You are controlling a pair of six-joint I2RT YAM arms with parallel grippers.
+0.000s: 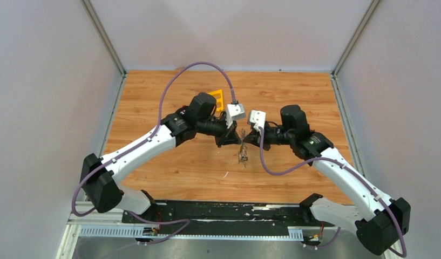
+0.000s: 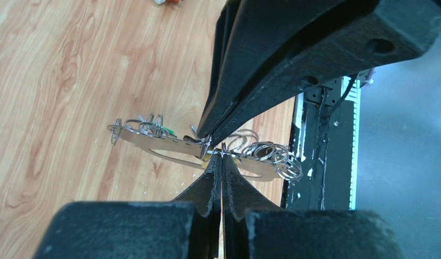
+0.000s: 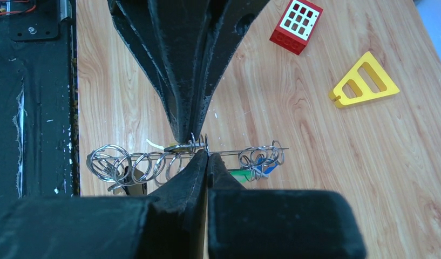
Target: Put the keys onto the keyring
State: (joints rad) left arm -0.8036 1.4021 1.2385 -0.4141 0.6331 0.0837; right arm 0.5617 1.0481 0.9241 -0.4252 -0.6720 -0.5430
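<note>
The keyring (image 2: 153,141) is a large flat grey metal loop, held above the table between both grippers. It shows edge-on in the right wrist view (image 3: 229,152) and small in the top view (image 1: 242,155). Several small wire rings with keys (image 2: 275,156) hang along it, with green (image 3: 241,174) and blue (image 3: 268,169) tags at one end. My right gripper (image 3: 208,154) is shut on the keyring's bar. My left gripper (image 2: 221,156) is shut on a small key with a yellow tag, right against the keyring. The two sets of fingertips almost touch.
A yellow triangular plastic frame (image 3: 364,82) lies on the wood behind the left arm (image 1: 218,99). A red toy brick (image 3: 296,24) lies near it. The black base strip (image 1: 218,211) runs along the near table edge. Grey walls enclose three sides.
</note>
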